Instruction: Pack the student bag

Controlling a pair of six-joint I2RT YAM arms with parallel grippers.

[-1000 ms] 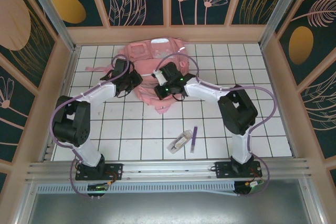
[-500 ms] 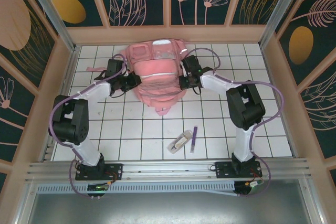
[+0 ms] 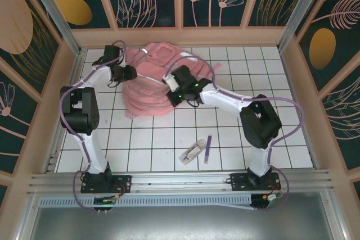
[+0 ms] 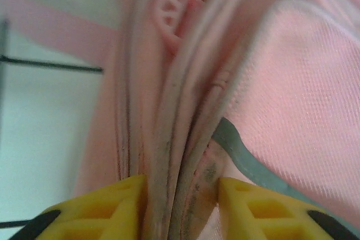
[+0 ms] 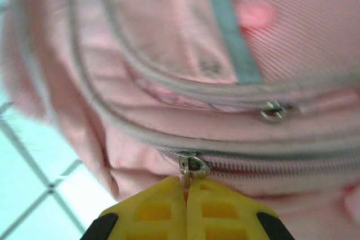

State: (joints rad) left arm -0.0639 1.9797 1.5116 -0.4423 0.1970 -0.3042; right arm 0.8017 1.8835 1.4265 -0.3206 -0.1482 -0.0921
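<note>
1. Two grippers are on the big soft pink fabric backpack (image 3: 154, 80), and the bag has shifted. Half a second ago it lay flat and square between them. Now it is dragged and bunched toward the left gripper's side.
2. The left gripper (image 4: 183, 195) has its yellow fingers (image 4: 112, 206) at a narrow gap, opening around a thick fold of the bag's piped seams. This arm has swung outward and away from its base, and it took the cloth with it.
3. The right gripper (image 5: 187, 186) has its fingers pressed fully together on the small metal zipper pull (image 5: 192, 167), which sits just ahead of the tips. A moment ago this gripper stood off the bag's flank; now it has come over the front.
4. I judge that one arm is letting go of the bag while the other is ready to draw the zipper. Opening a compartment seems to be the step in hand, so the packing itself looks hardly begun.
5. A small white object (image 3: 193, 151) and a thin purple pen (image 3: 207, 149) lie well behind the right gripper, toward its base, and nothing is touching them.
</note>
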